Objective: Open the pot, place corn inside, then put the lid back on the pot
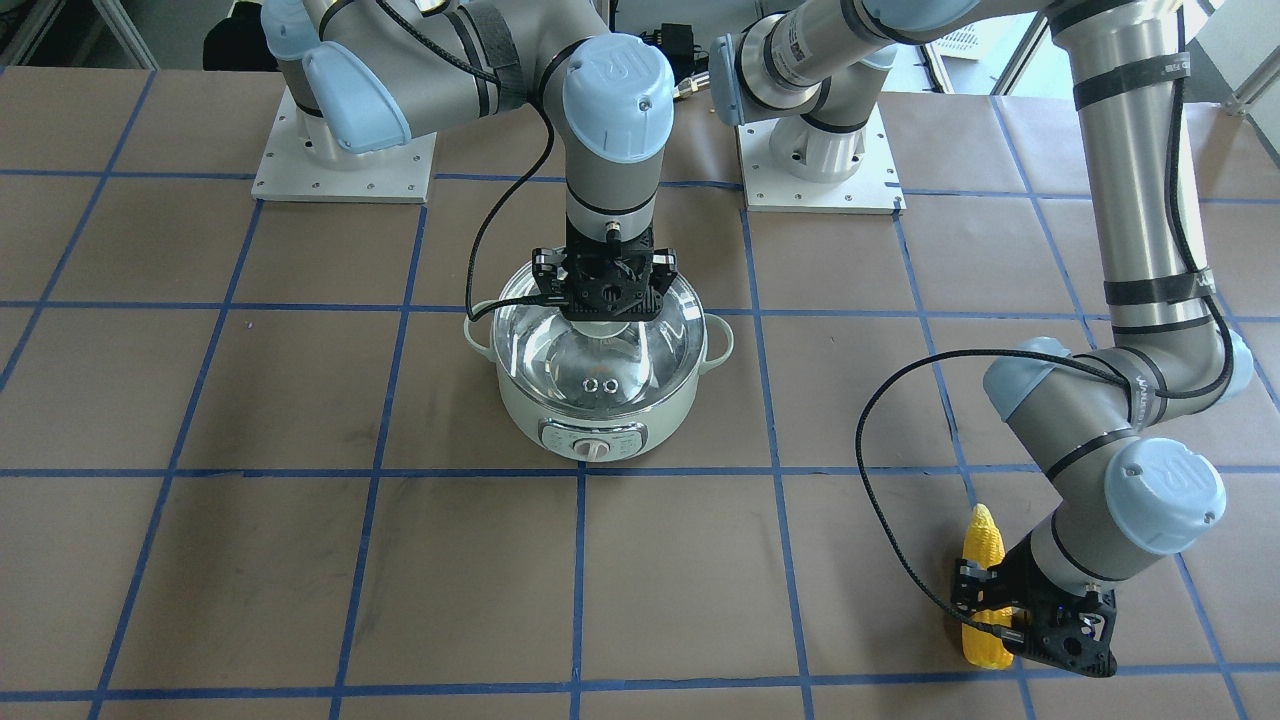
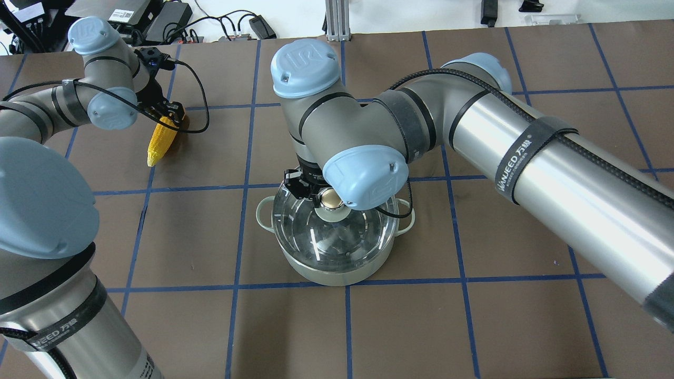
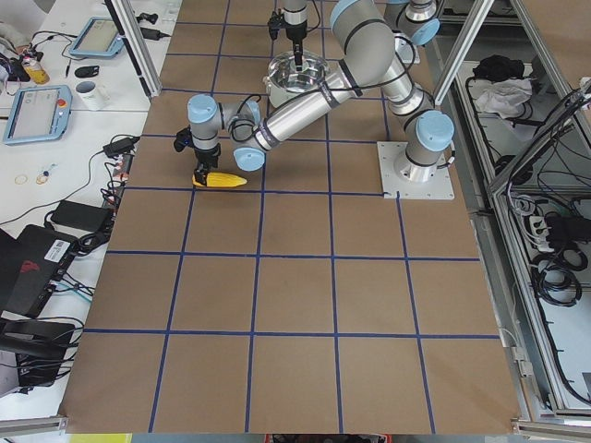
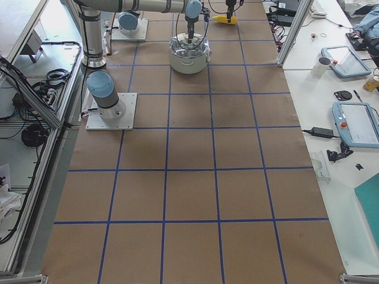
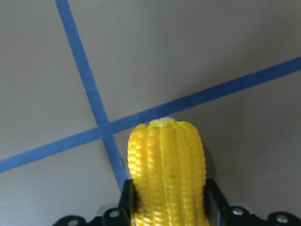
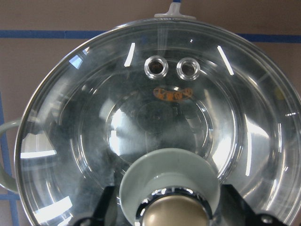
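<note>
The mint-green pot stands mid-table with the glass lid seated on it. My right gripper hangs straight down over the lid, its fingers open on either side of the knob. The lid's dome and two vent rings fill the right wrist view. The yellow corn lies on the table far to the pot's side, also in the overhead view. My left gripper is open around the corn's thick end; the fingers are on both sides of the corn.
Two white arm base plates sit at the robot's edge of the table. The table is brown with a blue tape grid. Black cables loop beside both wrists. Operator benches with tablets lie beyond the table's edge.
</note>
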Tool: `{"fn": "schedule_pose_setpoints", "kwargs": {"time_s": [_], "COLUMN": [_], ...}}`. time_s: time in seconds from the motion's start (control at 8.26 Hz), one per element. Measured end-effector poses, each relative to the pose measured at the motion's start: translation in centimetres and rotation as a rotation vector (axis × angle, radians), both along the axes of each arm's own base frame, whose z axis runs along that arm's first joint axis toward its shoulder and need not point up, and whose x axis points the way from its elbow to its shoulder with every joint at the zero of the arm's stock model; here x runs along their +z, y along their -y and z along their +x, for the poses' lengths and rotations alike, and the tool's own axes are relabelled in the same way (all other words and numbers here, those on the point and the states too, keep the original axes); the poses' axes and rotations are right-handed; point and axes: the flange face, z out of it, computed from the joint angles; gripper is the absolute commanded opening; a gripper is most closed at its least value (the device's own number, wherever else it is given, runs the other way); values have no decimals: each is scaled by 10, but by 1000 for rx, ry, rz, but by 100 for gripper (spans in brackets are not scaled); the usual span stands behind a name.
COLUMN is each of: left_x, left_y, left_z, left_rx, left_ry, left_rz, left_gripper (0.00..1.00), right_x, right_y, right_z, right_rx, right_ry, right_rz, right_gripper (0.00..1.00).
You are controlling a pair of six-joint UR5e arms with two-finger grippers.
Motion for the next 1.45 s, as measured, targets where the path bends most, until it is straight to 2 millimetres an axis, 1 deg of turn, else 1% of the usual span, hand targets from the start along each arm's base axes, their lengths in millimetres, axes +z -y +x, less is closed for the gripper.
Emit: {"fn": "schedule_pose_setpoints", "kwargs": {"time_s": [0.24,0.36,0.48,0.61,0.73,0.97,1.09,1.21,1.33,1.45], "left_x": [1,7,18,33,57,114,137,156,172,185], "left_y": [0,-1,-3,-7,-14,-36,-48,-60,-71,-81], "left_z": [0,0,-1,-2,-4,-11,-22,-41,-66,-97], "left_rx": [-6,-5,-3,6,33,130,174,202,221,239], "left_ry": [4,6,7,5,2,24,26,24,19,15], "left_rz": [1,-2,-4,5,8,19,35,53,64,68], "left_gripper": [0,0,0,0,0,0,0,0,0,0], "right_x": [1,2,7,16,30,66,86,106,124,140], "right_y": [0,1,3,5,7,1,-1,-1,2,6], "right_z": [0,-1,-2,-5,-11,-30,-46,-69,-99,-130], "right_rx": [0,-2,-5,-10,-15,-21,-18,-8,0,-9], "right_ry": [-1,1,3,8,7,-7,-4,-1,3,4], "right_rz": [-1,-4,-12,-26,-46,-75,-92,-103,-109,-116], "right_gripper": [37,37,37,37,37,37,37,38,38,38]}}
